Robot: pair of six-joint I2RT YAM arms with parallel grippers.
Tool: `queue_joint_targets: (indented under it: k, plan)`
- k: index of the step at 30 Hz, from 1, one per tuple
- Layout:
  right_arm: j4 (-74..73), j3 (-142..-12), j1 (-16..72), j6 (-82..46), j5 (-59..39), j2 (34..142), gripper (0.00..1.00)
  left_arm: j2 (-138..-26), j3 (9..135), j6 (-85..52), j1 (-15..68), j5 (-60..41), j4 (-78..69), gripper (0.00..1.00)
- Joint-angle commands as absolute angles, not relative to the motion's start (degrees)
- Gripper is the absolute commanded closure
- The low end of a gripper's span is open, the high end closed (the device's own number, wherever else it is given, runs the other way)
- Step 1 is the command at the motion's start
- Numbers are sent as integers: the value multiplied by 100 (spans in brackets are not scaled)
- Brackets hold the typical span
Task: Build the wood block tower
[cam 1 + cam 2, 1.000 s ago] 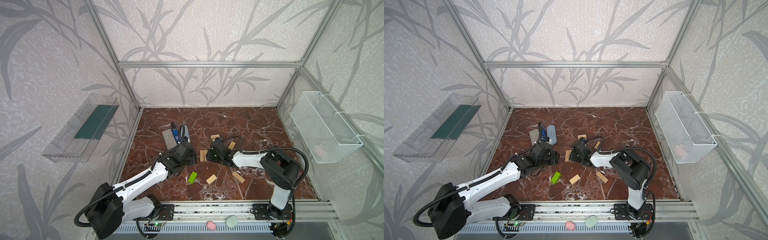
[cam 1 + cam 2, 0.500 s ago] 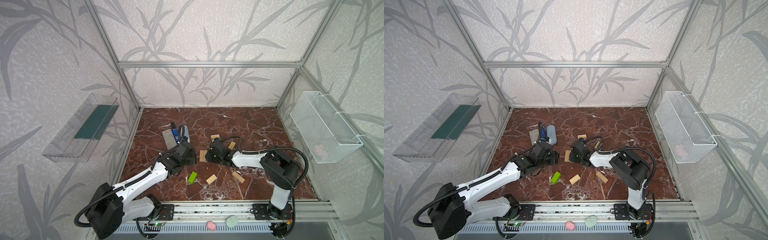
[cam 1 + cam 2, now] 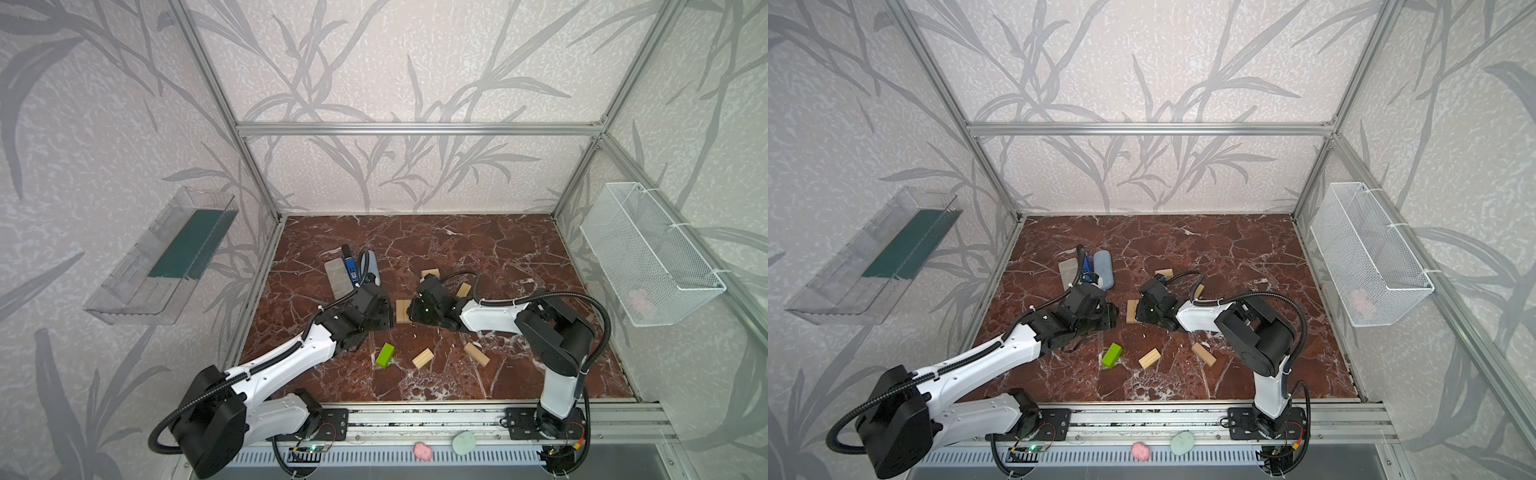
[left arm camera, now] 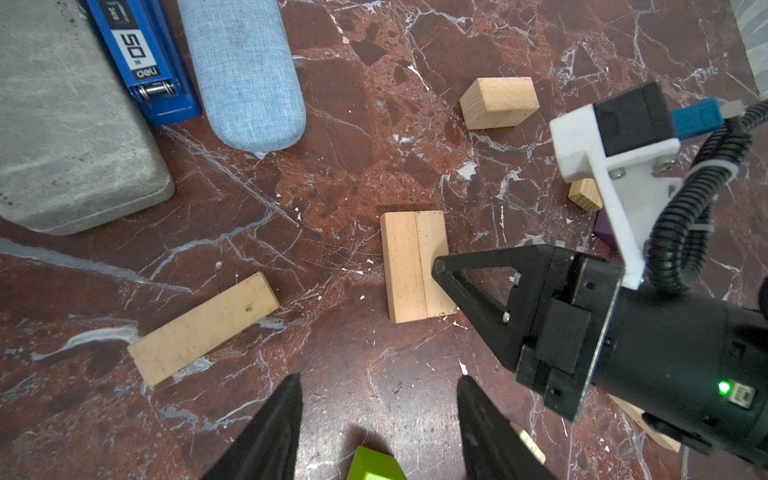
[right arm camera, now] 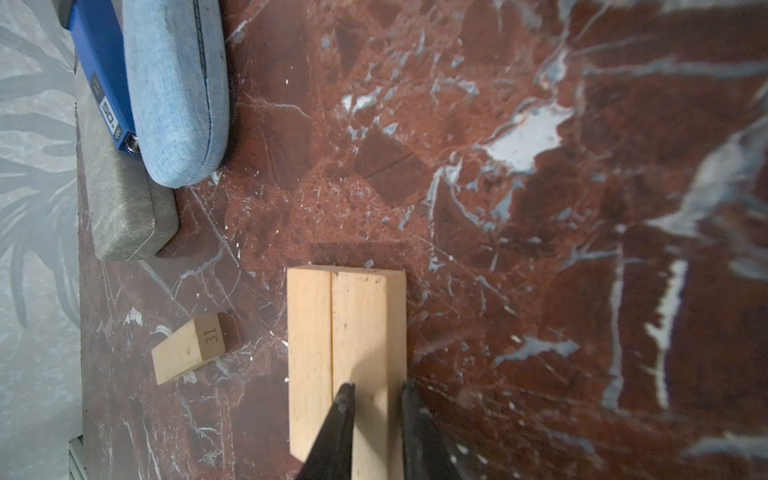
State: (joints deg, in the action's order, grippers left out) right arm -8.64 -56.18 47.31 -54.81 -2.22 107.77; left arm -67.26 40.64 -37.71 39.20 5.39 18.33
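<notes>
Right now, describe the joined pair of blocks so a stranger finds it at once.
On the red marble floor, look to the middle, between the left gripper and the right gripper. Two tan blocks lie flat there, long sides pressed together. The other blocks lie scattered; only these form one flush slab.

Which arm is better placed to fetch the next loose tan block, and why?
Probably left: the left end effector is open and empty, with a loose tan block close by. The right end effector is slightly open, tips at the paired base blocks.
</notes>
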Motion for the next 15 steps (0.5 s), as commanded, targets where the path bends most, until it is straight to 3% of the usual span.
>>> queue_joint_targets:
  k: [1, 9, 15]
  plan:
    - [-700, -5657, 4711, -5339, -198, 10554, 76, -6699, 4008, -3834, 3868, 528, 1810, 42]
    - [-183, -5675, 4692, -4566, -226, 9497, 63, -6593, 4078, -3621, 3828, 517, 2036, 41]
    - [146, -5283, 4665, -3612, -403, 8499, 46, -6261, 3936, -3305, 3685, 572, 2276, 34]
